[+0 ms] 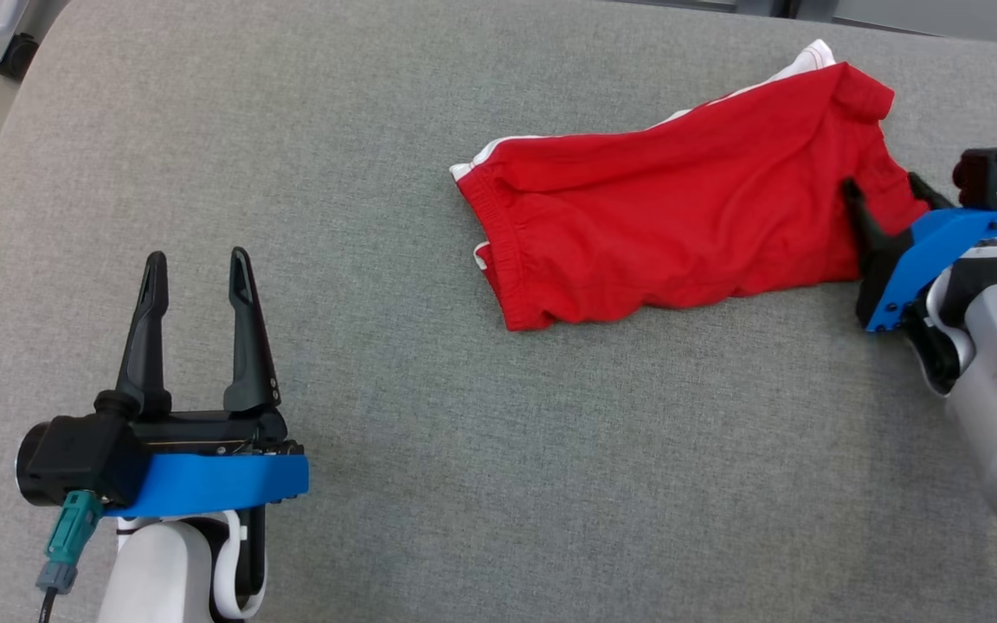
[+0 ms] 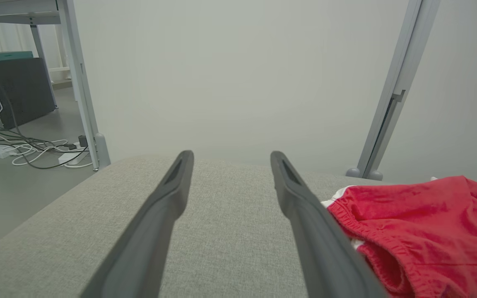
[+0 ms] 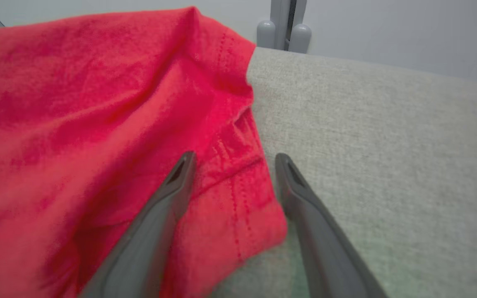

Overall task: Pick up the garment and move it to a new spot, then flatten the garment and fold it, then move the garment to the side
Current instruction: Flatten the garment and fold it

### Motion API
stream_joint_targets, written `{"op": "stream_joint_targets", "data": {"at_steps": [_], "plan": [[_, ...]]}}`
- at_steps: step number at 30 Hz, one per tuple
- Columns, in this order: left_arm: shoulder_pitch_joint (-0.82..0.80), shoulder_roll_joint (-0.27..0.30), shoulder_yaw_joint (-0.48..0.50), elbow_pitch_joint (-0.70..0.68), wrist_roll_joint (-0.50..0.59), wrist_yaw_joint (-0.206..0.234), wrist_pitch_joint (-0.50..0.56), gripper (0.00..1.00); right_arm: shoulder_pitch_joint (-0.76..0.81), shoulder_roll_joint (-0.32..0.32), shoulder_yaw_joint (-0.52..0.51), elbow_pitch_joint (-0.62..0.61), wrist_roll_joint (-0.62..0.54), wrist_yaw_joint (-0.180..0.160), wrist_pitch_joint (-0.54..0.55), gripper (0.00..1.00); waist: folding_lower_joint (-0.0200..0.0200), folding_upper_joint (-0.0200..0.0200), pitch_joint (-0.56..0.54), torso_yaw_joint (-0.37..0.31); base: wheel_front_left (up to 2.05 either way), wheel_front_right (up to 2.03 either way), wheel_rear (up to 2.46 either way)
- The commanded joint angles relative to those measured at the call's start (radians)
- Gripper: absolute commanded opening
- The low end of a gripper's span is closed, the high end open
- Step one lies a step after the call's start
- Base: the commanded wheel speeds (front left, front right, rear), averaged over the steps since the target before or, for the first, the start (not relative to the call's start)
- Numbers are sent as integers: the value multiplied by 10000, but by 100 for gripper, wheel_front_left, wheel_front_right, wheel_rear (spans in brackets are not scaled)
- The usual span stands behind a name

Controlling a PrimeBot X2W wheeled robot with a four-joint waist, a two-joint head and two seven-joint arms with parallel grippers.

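My right pincer point(image 1: 886, 195) gapes wide and holds nothing, its fingers straddling a hem corner of the red garment point(image 1: 680, 216): one finger over cloth, the other over the bare grey cushion point(image 1: 464, 476). I judge I should reach past the stitched hem before pinching, to catch both layers. The rumpled garment lies at two o'clock from my left pincer point(image 1: 197, 268), which is spread, empty and well apart.

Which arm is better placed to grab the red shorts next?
Probably right. The right gripper is open, its fingers straddling an edge of the red shorts; the left gripper stands open over bare cushion, apart from them.
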State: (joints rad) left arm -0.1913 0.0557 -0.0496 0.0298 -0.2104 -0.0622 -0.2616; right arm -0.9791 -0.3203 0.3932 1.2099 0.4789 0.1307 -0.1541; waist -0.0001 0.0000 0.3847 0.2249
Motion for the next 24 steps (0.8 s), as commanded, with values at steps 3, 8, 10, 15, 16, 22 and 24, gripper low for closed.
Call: {"op": "stream_joint_targets", "data": {"at_steps": [3, 8, 10, 15, 16, 22, 24], "plan": [[22, -51, 18, 60, 51, -87, -44, 100, 199, 168, 9, 132, 319, 2, 175, 36, 1, 0, -45, 13, 0, 0, 0], [-75, -54, 32, 105, 37, -143, -44, 100, 337, 352, -50, 141, 648, 2, 266, 0, 1, 0, -54, -15, 0, 0, 0], [-142, -55, 0, 113, 5, -141, -44, 100, 356, 383, -63, 132, 786, 0, 228, 0, 1, 0, -60, -43, 0, 0, 0], [-89, -57, 18, 157, 100, -111, -44, 100, 502, 418, 32, -144, 994, 2, -296, 0, 1, 0, -261, -220, 0, 0, 0], [-49, -55, 24, 155, 115, -115, -44, 100, 579, 422, 54, -215, 1059, 0, -387, 0, 1, 0, -334, -268, 0, 0, 0], [269, -57, 149, 188, 193, -148, -44, 100, 1602, 316, 133, -1092, 1653, 2, -888, 0, 1, 0, -851, -626, 0, 0, 0], [396, -57, 193, 169, 217, -141, -44, 100, 2134, 251, 169, -1515, 1879, 0, -978, 0, 1, 0, -1049, -788, 0, 0, 0]]}}
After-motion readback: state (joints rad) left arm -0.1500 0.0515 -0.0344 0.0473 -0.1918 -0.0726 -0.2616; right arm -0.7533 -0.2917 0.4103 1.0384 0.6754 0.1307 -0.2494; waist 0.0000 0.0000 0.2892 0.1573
